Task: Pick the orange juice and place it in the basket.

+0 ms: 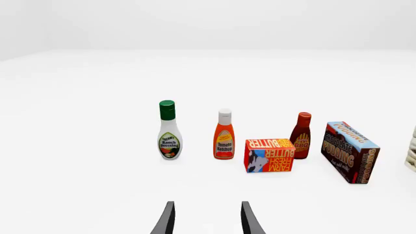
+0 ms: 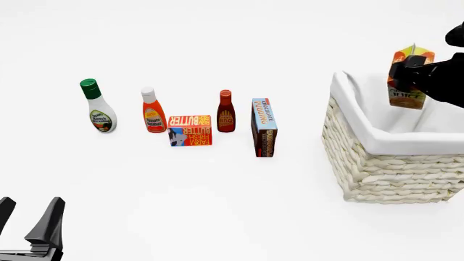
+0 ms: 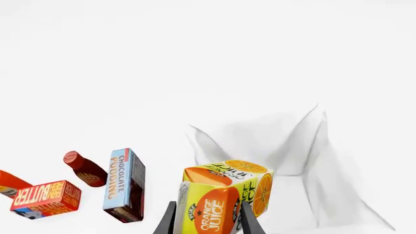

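Observation:
The orange juice point(image 2: 407, 93) is a small orange and yellow gable-top carton. My right gripper point(image 2: 410, 70) is shut on it and holds it in the air above the far right part of the basket point(image 2: 392, 174), a large cream wicker basket with white cloth lining. In the right wrist view the carton point(image 3: 224, 195) sits between the fingers point(image 3: 167, 220), with the white lining point(image 3: 305, 156) beyond it. My left gripper point(image 2: 29, 220) is open and empty, low at the near left; it also shows in the left wrist view point(image 1: 206, 222).
A row of groceries stands left of the basket: ranch dressing bottle point(image 2: 96, 107), tomato ketchup bottle point(image 2: 152, 111), flat butter box point(image 2: 190, 129), BBQ sauce bottle point(image 2: 225, 111), and chocolate pudding box point(image 2: 264, 126).

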You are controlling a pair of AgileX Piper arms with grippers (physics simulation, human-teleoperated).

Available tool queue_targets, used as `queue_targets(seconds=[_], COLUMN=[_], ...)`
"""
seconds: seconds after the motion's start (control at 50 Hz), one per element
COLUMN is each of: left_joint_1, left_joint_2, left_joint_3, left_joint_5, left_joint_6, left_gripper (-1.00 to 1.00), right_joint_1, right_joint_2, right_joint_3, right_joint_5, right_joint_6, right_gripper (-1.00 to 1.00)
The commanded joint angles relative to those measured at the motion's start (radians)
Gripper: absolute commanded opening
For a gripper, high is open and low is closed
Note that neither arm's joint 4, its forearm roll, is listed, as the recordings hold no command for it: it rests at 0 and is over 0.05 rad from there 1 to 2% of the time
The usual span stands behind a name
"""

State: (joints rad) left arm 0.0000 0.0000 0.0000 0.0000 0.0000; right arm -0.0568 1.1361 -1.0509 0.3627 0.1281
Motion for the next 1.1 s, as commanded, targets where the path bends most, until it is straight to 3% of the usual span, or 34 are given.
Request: queue_targets(seconds=[0.02, 0.54, 1.1], left_joint_1=[0.000, 0.000, 0.000], left_joint_2=[0.000, 0.000, 0.000], left_joint_3=[0.000, 0.000, 0.000], left_joint_5=[0.000, 0.000, 0.000], left_joint_6=[0.000, 0.000, 0.000], left_gripper=[1.00, 1.00, 1.00], right_joint_1=[-0.015, -0.043, -0.085], right_joint_2=[0.035, 0.092, 0.228], right_joint_3=[0.034, 0.058, 0.067], right_joint_5=[-0.061, -0.086, -0.196], right_joint_6=[0.036, 0.029, 0.039], right_gripper=[-1.00, -1.00, -1.00])
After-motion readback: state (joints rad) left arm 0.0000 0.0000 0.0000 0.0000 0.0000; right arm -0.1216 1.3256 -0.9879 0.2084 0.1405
